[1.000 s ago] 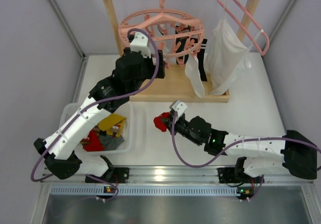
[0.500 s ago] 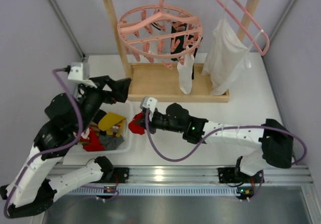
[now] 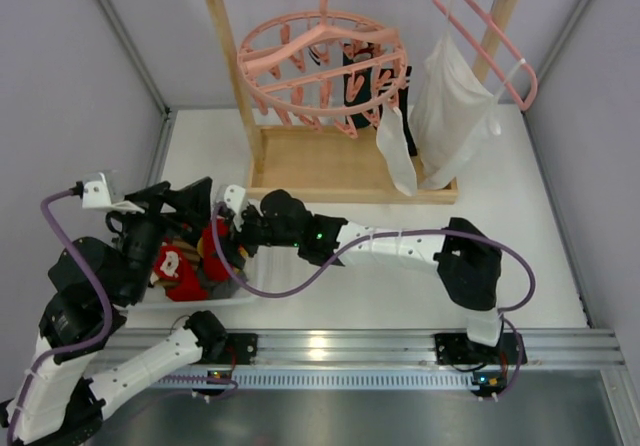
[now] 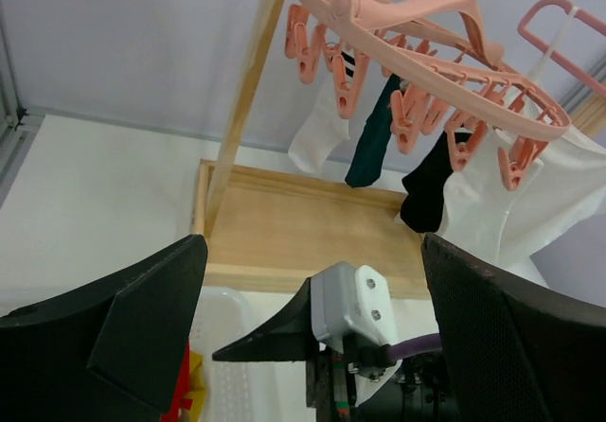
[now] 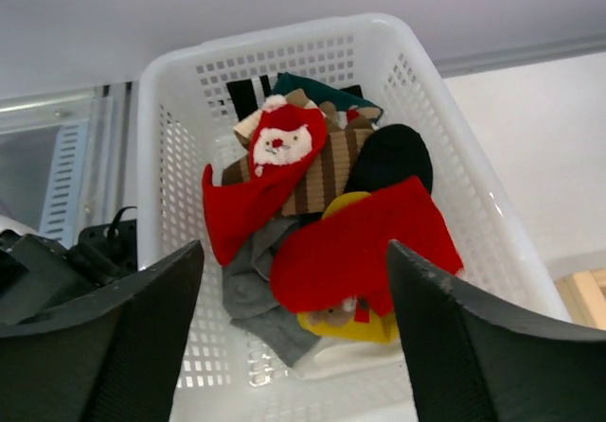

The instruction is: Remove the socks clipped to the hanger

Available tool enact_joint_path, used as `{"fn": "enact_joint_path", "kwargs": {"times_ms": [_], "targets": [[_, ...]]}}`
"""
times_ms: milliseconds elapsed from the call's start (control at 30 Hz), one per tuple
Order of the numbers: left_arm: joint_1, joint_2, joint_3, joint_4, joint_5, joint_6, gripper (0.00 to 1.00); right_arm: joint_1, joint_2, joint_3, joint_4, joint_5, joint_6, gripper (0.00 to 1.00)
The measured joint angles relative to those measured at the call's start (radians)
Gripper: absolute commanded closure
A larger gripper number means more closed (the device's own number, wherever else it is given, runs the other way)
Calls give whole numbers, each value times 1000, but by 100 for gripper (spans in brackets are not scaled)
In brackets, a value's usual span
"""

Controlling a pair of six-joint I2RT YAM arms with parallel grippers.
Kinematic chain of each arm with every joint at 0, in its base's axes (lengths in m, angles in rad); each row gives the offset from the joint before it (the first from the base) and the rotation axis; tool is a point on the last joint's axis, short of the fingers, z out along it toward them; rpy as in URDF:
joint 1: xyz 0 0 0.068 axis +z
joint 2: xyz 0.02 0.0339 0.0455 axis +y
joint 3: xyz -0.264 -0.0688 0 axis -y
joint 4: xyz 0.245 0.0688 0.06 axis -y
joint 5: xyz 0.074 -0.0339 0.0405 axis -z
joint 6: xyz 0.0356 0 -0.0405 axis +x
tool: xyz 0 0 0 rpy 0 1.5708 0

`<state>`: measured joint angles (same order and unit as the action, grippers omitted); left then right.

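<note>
Listing against the round pink plastic clip hanger (image 3: 320,61): we are seeing a white sock (image 4: 317,129), a dark teal sock (image 4: 371,143) and a black sock (image 4: 431,190) hanging straight down beneath its ring. The left gripper (image 3: 183,194), spread wide and empty, is pointing up towards it. The right gripper (image 5: 294,247), likewise wide and empty, is facing away over the white perforated plastic basket (image 5: 284,29). We are judging the left arm readier.

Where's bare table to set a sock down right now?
Bare table lies right of the right arm, between wooden base and front rail; also back left, beside the rack post. Crowded: the basket, full of socks, left gripper and right gripper hovering there.
</note>
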<state>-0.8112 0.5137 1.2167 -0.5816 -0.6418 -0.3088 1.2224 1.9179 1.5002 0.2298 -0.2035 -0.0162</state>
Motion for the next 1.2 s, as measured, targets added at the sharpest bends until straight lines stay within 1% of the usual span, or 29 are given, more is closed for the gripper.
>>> {"fn": "enact_joint_path", "kwargs": {"times_ms": [100, 167, 267, 300, 400, 500, 567, 600, 633, 733, 800, 900, 967, 1000, 1100, 1200], "targets": [[0, -32, -5, -19, -29, 0, 2, 0, -31, -42, -2, 37, -6, 21], [0, -56, -16, -26, -40, 0, 2, -2, -92, -132, 5, 67, -6, 20], [0, -92, -47, -28, -51, 1, 2, -19, -243, -323, 12, 124, 18, 17], [0, -101, -64, -31, -55, 2, 2, -28, -305, -390, 9, 146, 25, 15], [0, -119, -142, -32, -60, 1, 2, -77, -528, -594, -13, 250, 50, 11], [0, -118, -224, -43, -64, -9, 2, -147, -731, -698, -83, 346, 85, 10], [0, -113, -265, -51, -63, -21, 2, -248, -853, -722, -150, 365, 113, 10], [1, -107, -281, -55, -63, -26, 2, -296, -883, -722, -170, 371, 119, 7], [4, -95, -293, -58, -63, -26, 2, -367, -912, -722, -186, 377, 125, 7], [26, -43, -315, -58, -64, -12, 2, -520, -925, -723, -213, 402, 124, 7], [37, 1, -325, -59, -61, -5, 2, -605, -912, -740, -213, 389, 116, 8], [40, 48, -337, -59, -45, 1, 2, -718, -869, -754, -208, 294, 103, 9], [40, 62, -342, -59, -33, 5, 2, -804, -807, -751, -191, 189, 89, 10], [40, 65, -343, -60, -29, 6, 2, -836, -790, -750, -188, 171, 86, 10], [40, 63, -344, -60, -18, 10, 2, -890, -711, -748, -150, 92, 61, 12], [40, 60, -344, -61, 2, 13, 2, -901, -649, -746, -93, 29, 33, 14]]}}
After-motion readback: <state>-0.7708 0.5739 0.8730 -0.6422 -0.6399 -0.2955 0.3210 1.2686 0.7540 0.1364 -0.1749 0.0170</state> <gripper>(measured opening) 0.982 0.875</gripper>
